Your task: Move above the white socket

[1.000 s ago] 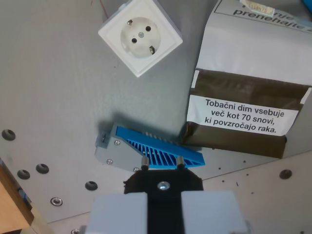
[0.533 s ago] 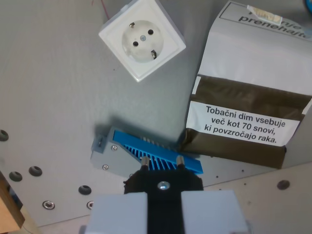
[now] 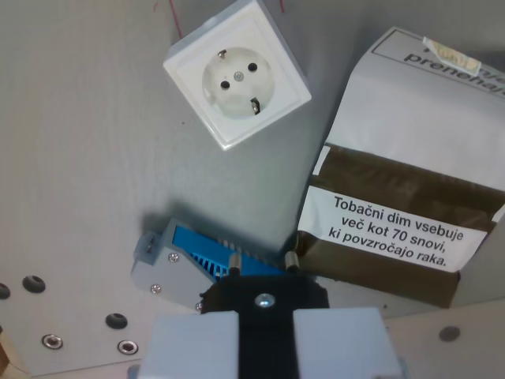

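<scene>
On the wrist view's left, near the bottom edge, the gray table [image 3: 79, 158] has 5 round holes [image 3: 34, 283], some w/ shiny screws in them; 1 is cut off by the left edge. Just right of those sits 1 gray holder w/ a blue ribbed part [image 3: 193, 257]. The near side of the blue part is hidden behind the plug.

In the middle, at the bottom, is 1 gripper [image 3: 265, 339]. Its 2 pale gray fingers [image 3: 189, 347] pinch 1 black plug [image 3: 264, 296] between them. The plug has 2 metal pins pointing away from the camera and 1 screw in its middle. The lower part of the fingers is cut off by the bottom edge.

Far from the gripper, up top and a bit left of the middle, is 1 white socket [image 3: 237, 83]. It lies flat on the table, turned at a slant, w/ 2 dark holes in its round face. Thin red lines show on the table behind it, hard to make out.

On the right is 1 tobacco pack [image 3: 402, 197], white and brown, w/ a warning label. Its right side is cut off. 1 more hole [image 3: 450, 334] shows near the bottom right corner.
</scene>
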Controlling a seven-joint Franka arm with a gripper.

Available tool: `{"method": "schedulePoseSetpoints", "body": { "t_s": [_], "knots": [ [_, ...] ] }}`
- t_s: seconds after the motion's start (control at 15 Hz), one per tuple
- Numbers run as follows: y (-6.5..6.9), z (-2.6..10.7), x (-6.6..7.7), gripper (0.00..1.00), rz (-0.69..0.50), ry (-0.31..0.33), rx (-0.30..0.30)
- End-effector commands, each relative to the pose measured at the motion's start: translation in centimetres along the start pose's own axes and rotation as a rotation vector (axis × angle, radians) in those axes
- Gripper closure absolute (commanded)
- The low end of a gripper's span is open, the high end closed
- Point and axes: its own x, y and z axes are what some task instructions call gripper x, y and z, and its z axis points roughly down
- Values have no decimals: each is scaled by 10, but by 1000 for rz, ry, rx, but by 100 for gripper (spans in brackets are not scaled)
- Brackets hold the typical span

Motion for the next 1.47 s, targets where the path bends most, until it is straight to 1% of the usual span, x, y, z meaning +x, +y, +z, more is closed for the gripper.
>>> {"method": "schedulePoseSetpoints", "body": {
  "t_s": [0.07,0.6,0.93,1.47],
  "knots": [
    [0,12,2,100,-165,50,25],
    [-2,42,6,100,-301,61,30],
    [-4,63,10,100,-375,66,33],
    [-7,93,17,100,-453,53,31]
  ]
}}
